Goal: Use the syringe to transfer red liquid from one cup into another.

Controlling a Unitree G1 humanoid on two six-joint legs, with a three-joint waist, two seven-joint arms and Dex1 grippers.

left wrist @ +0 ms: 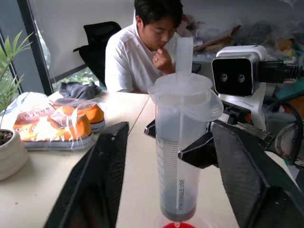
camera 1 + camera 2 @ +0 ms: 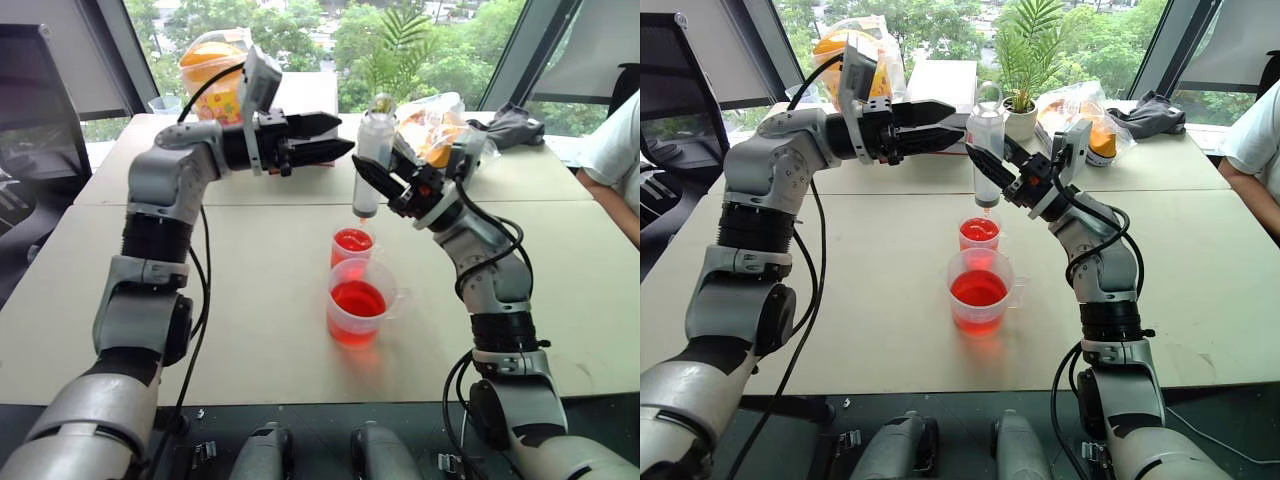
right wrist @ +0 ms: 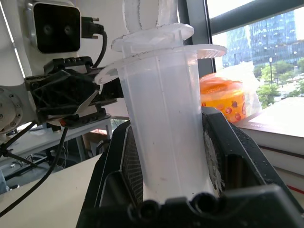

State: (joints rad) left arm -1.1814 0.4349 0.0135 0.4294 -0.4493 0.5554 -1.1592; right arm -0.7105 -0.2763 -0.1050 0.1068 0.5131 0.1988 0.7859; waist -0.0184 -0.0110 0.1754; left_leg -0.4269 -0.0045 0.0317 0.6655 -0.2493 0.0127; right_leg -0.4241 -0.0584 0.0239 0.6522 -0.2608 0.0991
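Syringe point(image 2: 369, 165): held upright by its barrel in the right claw point(image 2: 378, 180), small tip pointed down, directly above the farther cup. Plunger seen pressed low in the clear barrel; dark seal near the bottom.
Right claw: clenched on the syringe barrel — black fingers point(image 3: 128, 175) pressed against both sides.
Left claw point(image 2: 325, 137): released, fingers apart, held level just beside the syringe's top, not touching it.
Farther cup point(image 2: 352, 244): small clear cup on the bench point(image 2: 260, 250), red liquid point(image 2: 352, 241) inside.
Nearer cup point(image 2: 358, 301): larger clear cup, just in front of the farther one — red liquid visible within.
Background: potted plant point(image 2: 1022, 60), wrapped orange packages point(image 1: 54, 126) and a seated person point(image 1: 142, 52) noted beyond the bench.
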